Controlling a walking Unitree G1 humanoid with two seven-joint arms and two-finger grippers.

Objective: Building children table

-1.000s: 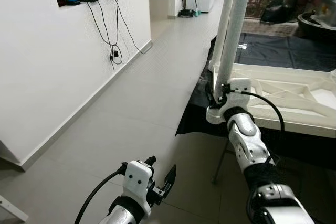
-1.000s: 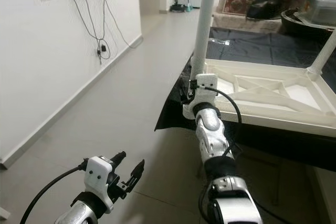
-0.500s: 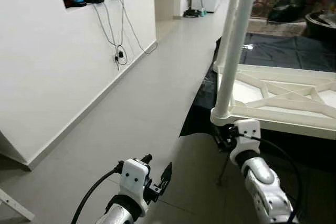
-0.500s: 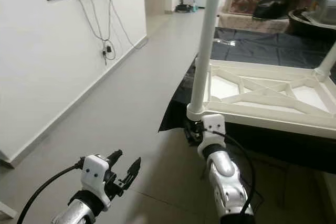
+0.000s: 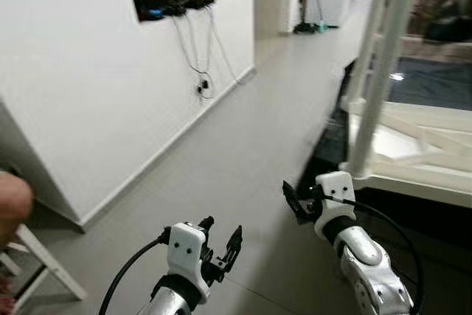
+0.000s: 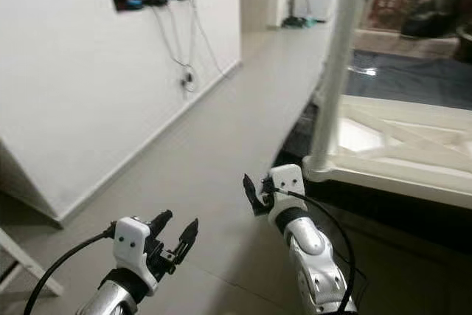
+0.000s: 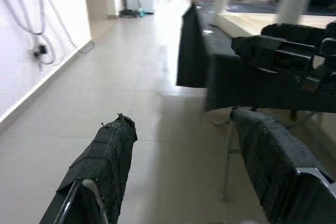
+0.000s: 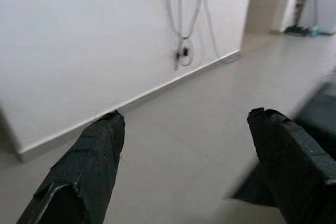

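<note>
The white children's table (image 5: 413,175) lies upside down on a black-draped surface at the right, with its white legs (image 5: 377,79) pointing up. My right gripper (image 5: 290,198) is open and holds nothing. It hangs in the air left of and below the table's near corner, apart from it. In the right wrist view its fingers (image 8: 100,150) point at the white wall and the floor. My left gripper (image 5: 221,228) is open and empty, high above the floor. In the left wrist view its fingers (image 7: 105,161) face the draped edge.
A white wall with a recess and hanging cables (image 5: 200,49) runs along the left. The black cloth (image 5: 330,138) hangs partway to the floor under the table. Part of a person (image 5: 11,201) and a white wooden strut (image 5: 40,256) sit at the left edge. Grey floor stretches ahead down the corridor.
The right gripper has come away from the base of the near table leg, moving down and to the left. The whole view has swung left. The left gripper has moved sideways at the same height.
</note>
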